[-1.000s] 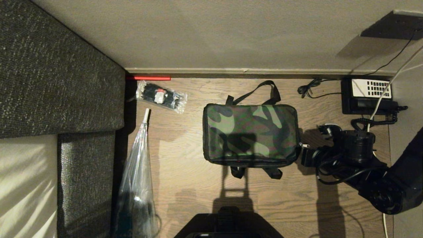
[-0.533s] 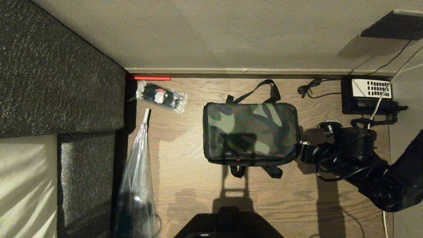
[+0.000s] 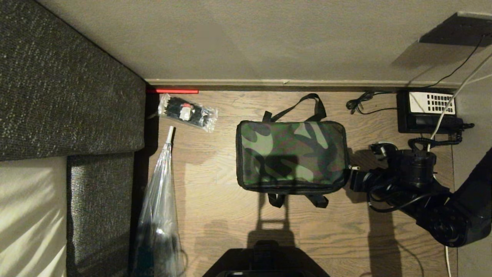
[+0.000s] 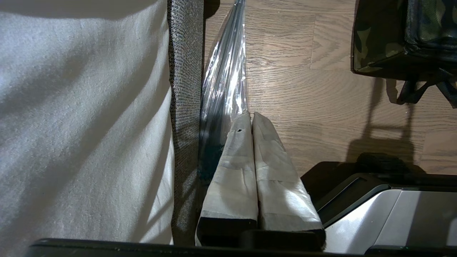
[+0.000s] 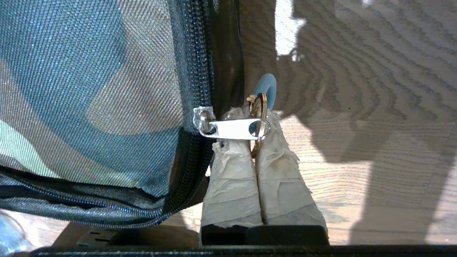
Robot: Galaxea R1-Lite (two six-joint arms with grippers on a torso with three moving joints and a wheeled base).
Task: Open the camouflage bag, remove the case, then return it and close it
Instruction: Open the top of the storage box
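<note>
Case perhaps hidden inside camouflage bag (image 3: 292,156)

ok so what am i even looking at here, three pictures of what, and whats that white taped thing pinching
It is a two-armed robot, seen by three of its own cameras. One sits on its head and looks down at a wooden floor. The other two sit on its wrists, just behind the fingers.

In the head view a camouflage bag lies shut in the middle. The black right arm reaches in beside it. Also on the floor: a small clear packet, a long clear plastic umbrella, a black telephone with cables, and a sofa on the left.

The white taped things are gripper fingers. In the right wrist view the right gripper is shut on the bag's silver zipper pull, by its ring. The left gripper is shut, holds nothing and hangs parked near the umbrella.
</note>
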